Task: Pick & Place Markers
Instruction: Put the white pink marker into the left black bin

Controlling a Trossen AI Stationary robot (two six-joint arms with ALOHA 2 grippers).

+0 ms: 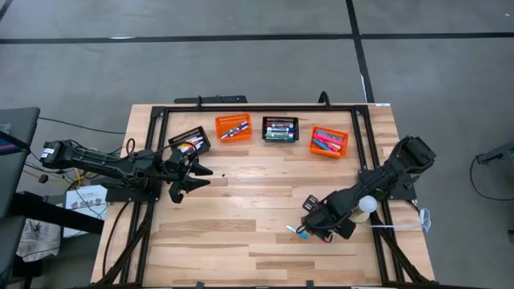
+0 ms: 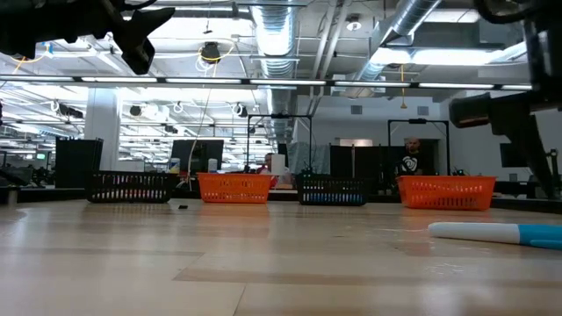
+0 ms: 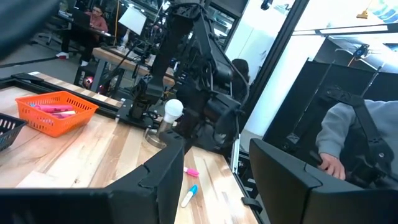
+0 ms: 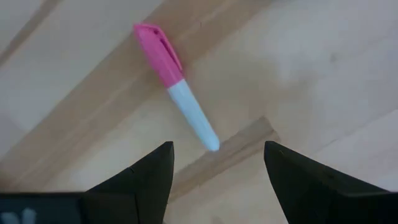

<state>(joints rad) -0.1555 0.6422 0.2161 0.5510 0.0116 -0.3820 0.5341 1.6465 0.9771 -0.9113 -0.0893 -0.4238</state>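
**Right gripper poised over loose markers, left gripper waiting by the baskets**

High view: Seen from above, a wooden table [image 1: 241, 233] with four mesh baskets in a row along its far edge: a black basket [image 1: 189, 143], an orange basket [image 1: 233, 127], a second black basket [image 1: 280, 128] and a second orange basket [image 1: 328, 142], all holding markers. Taking the second orange basket as landmark: right gripper [image 1: 306, 229] well nearer the front edge than it, just over a pink-capped marker [image 1: 293, 229] lying on bare wood. Left gripper [image 1: 193, 177] far along the row from that basket, just in front of the first black basket, nothing between its fingers.

Low view: Level across the table, the same second orange basket [image 2: 446, 191] at the back; well in front of it, a white marker with a blue cap [image 2: 497, 233] flat on the wood.

Left wrist view: Own dark fingers [image 3: 163, 180] parted, with nothing gripped. Beyond them the orange basket [image 3: 55, 112], and on the near side of it a pink marker [image 3: 191, 171] and the blue-capped one [image 3: 189, 195], both just beside the other arm.

Right wrist view: Fingers [image 4: 146, 180] spread wide, released, above bare wood. A pink-capped white marker [image 4: 175, 84] lying loose just ahead of the fingertips, untouched. Landmark basket out of sight here.
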